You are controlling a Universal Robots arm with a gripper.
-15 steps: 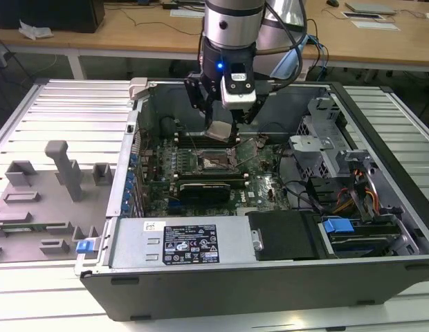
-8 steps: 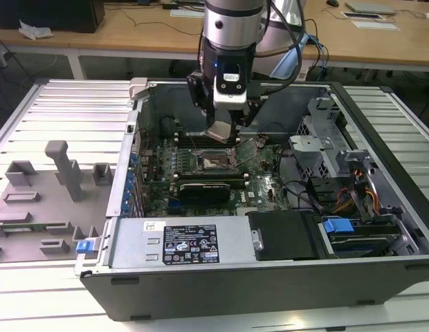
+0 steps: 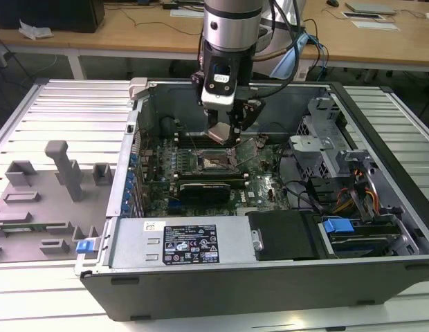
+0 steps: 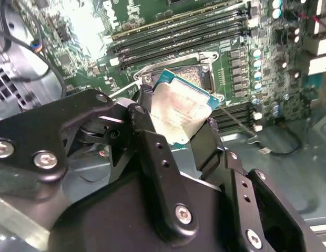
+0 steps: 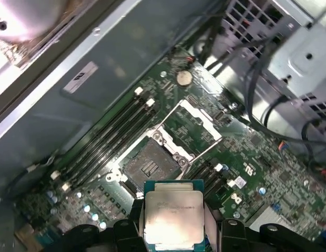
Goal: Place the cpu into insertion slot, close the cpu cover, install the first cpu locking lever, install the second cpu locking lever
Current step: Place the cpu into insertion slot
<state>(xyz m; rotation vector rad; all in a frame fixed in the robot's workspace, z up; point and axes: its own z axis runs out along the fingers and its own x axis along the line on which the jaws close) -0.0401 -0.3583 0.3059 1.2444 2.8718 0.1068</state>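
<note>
Where the grooved metal table (image 3: 62, 104) runs off toward the exterior view's left, a grey fixture plate (image 3: 28, 214) with an upright grey post (image 3: 60, 162) lies just beside the open computer case (image 3: 270, 283). Inside the case, a boxed power supply (image 3: 187, 242) with a label on top sits along the near wall, and the green motherboard (image 3: 263, 187) lies flat behind it. Over the middle of that board the arm reaches down, and its gripper (image 3: 225, 133) is clamped on the cpu (image 3: 220, 131). The second wrist view shows a black finger (image 4: 152, 142) pressed against each of two opposite edges, with the silvery top left bare between them. The chip hangs tilted above the board, apart from the insertion slot (image 5: 151, 164). In the first wrist view the slot lies uncovered, its dark centre showing inside the shiny border, with long memory slots (image 5: 108, 142) beside it. The cpu cover (image 5: 197, 126) is swung open and sits off the slot along one of its sides, its square cut-out framing bare board. Toward the exterior view's right stand a metal drive cage (image 3: 318, 131) and a drive with a blue tab (image 3: 337, 225).
</note>
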